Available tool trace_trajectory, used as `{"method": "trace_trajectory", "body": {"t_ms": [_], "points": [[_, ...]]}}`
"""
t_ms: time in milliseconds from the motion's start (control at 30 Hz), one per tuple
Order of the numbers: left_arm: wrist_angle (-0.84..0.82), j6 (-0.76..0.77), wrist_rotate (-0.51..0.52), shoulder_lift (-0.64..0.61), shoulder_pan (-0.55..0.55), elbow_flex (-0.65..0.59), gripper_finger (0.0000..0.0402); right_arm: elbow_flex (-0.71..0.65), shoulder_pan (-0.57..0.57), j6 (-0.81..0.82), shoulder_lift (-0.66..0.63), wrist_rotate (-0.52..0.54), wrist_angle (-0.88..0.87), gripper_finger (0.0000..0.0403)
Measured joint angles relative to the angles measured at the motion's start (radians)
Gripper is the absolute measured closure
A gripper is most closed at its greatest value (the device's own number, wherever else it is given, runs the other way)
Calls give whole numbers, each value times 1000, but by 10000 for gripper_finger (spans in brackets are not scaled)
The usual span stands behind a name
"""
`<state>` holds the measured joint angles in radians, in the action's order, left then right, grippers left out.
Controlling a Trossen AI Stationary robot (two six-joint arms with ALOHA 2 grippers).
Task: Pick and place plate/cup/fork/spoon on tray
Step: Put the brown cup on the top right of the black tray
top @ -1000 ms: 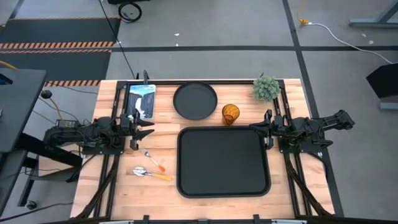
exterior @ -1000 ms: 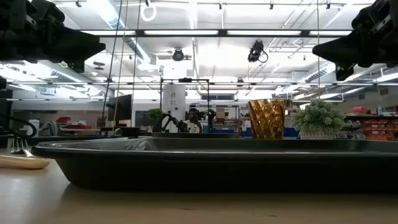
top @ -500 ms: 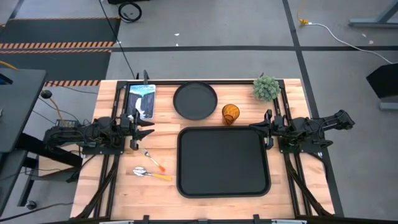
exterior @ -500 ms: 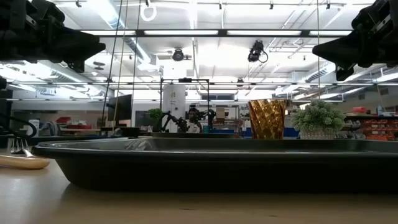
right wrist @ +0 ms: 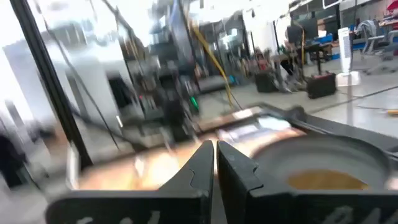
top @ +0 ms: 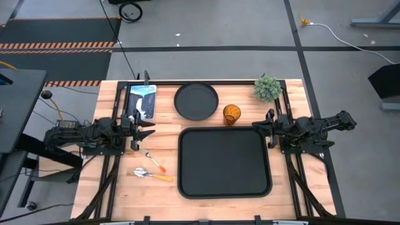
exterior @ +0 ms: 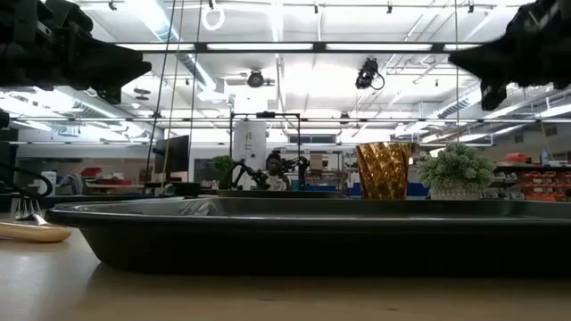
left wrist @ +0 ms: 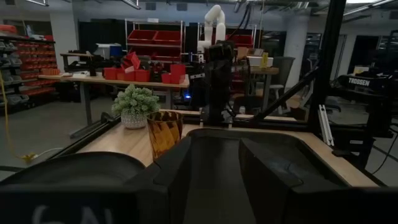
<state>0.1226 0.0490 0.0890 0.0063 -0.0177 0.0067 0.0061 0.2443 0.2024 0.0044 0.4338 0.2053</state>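
The black tray (top: 225,162) lies in the middle of the table. The round black plate (top: 196,100) rests flat behind it, and the amber cup (top: 232,114) stands upright to the plate's right. The fork (top: 153,160) and the spoon (top: 153,174) lie flat on the wood left of the tray. My left gripper (top: 145,129) hovers open beside the tray's far left corner, with the tray showing between its fingers in the left wrist view (left wrist: 214,180). My right gripper (top: 269,129) hovers shut and empty at the tray's far right corner, and its fingers (right wrist: 216,168) nearly meet.
A small green potted plant (top: 267,88) stands at the far right corner. A printed card or booklet (top: 142,100) lies at the far left, behind my left gripper. Dark frame rails (top: 115,125) run along both table sides.
My right gripper has started to move: in the low view it is blurred and sits slightly higher than before. The plate, cup, fork, spoon and tray have not moved.
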Motion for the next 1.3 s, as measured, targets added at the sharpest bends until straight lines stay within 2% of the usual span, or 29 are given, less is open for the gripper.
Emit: {"method": "trace_trajectory", "body": {"t_ms": [67,167,300,400,500,667,867,1100,1300], "points": [[0,0,0,0,0,0,260,0,0,0,0,20,91,376],[0,0,0,0,0,0,260,0,-5,-86,0,44,243,376],[0,0,0,0,0,0,260,2,-24,-122,8,112,310,376],[0,0,0,0,0,0,260,32,-58,-93,34,199,219,383],[0,0,0,0,0,0,260,85,-105,-13,85,195,64,394],[0,0,0,0,0,0,260,150,-177,128,226,118,-64,395],[0,0,0,0,0,0,260,214,-240,169,427,83,-139,380],[0,0,0,0,0,0,260,367,-340,225,620,-59,-340,373],[0,0,0,0,0,0,260,508,-438,194,773,-124,-541,331]]}}
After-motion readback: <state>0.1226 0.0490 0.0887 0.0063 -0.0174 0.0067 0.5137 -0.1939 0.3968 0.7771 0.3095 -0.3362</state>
